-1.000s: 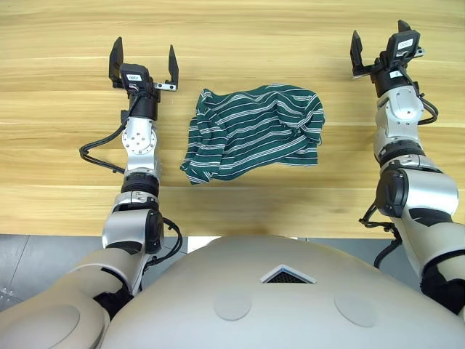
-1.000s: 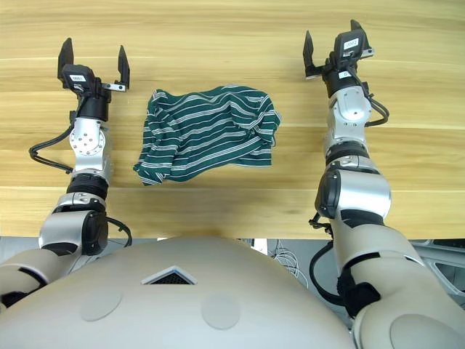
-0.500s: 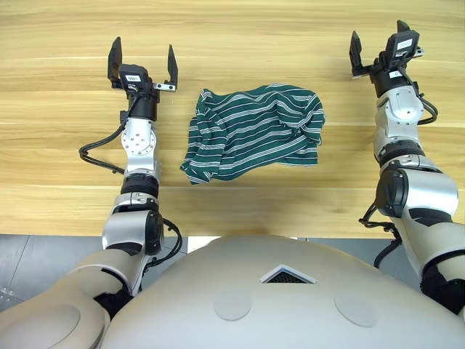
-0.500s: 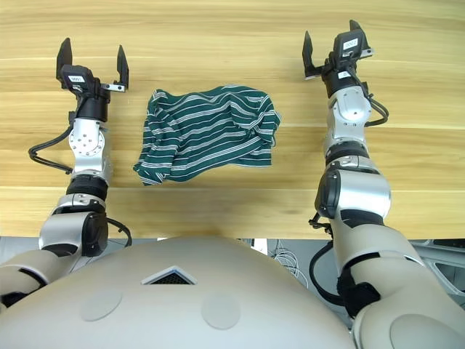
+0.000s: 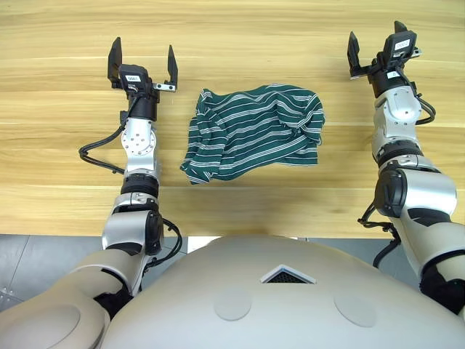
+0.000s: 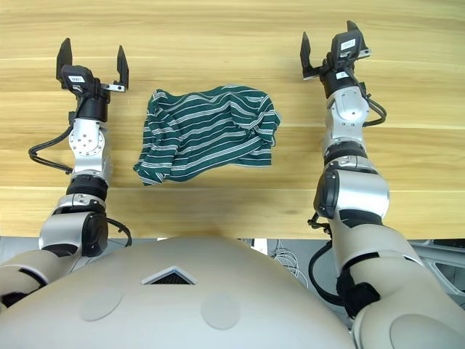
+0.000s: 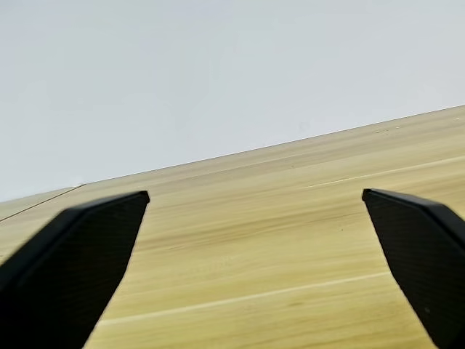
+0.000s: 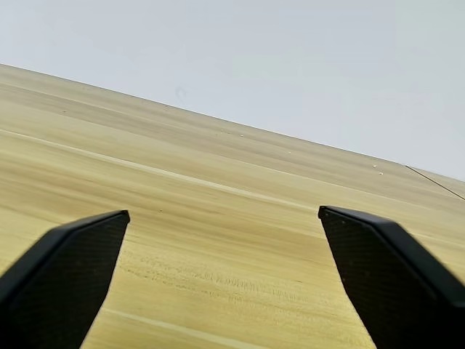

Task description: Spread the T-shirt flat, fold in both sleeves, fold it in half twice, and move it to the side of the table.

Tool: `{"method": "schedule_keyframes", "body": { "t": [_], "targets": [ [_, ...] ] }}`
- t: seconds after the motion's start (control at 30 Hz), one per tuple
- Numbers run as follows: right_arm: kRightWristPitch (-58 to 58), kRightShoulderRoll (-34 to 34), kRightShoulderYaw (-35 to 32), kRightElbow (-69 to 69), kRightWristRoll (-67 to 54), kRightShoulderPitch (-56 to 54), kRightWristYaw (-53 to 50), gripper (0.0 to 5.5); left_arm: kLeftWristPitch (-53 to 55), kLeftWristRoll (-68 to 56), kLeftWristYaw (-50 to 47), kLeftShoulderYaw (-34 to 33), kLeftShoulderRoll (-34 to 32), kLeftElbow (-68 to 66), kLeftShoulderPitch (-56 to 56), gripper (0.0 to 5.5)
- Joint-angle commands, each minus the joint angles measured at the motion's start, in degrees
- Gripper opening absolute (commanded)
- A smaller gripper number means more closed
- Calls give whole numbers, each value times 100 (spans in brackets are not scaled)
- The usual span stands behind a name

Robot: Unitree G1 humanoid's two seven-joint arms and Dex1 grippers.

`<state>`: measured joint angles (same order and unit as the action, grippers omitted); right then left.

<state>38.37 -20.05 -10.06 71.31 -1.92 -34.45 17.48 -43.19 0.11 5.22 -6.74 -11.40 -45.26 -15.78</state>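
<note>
T-shirt (image 5: 253, 131) is seen crumpled mid-bench (image 5: 232, 29), untouched between left gripper (image 5: 142, 64) and right gripper (image 5: 376, 49), both jaws apart; spreading and all folds are judged pending.

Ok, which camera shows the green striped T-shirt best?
Left eye view: the whole crumpled T-shirt lies unobstructed near centre. The right eye view shows it equally whole; both wrist views face the table beyond it.
</note>
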Motion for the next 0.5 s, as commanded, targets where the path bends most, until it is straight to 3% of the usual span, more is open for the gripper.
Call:
{"method": "schedule_keyframes", "body": {
  "t": [0.03,0.23,0.33,0.37,0.4,0.5],
  "targets": [
    [-84,-2,7,49,32,-128,46,483,51,2,4,-2,-31,11,50,540],
    [-144,21,-35,47,-49,-128,228,483,73,-30,38,-6,-24,12,50,540],
    [-352,-2,-194,-637,-880,73,2324,483,1113,-1229,855,-138,44,1270,591,540],
    [-676,-160,-159,-1359,-1305,378,3165,483,1651,-1583,1080,-69,-124,2272,1098,540],
    [-1749,-483,-123,-2720,-1970,935,3685,483,2429,-2029,1152,-63,-425,3534,1754,540],
    [-4332,-1666,-253,-6621,-3522,2859,3992,483,4360,-3226,1013,-162,-1277,6695,3416,540]
  ]
}}
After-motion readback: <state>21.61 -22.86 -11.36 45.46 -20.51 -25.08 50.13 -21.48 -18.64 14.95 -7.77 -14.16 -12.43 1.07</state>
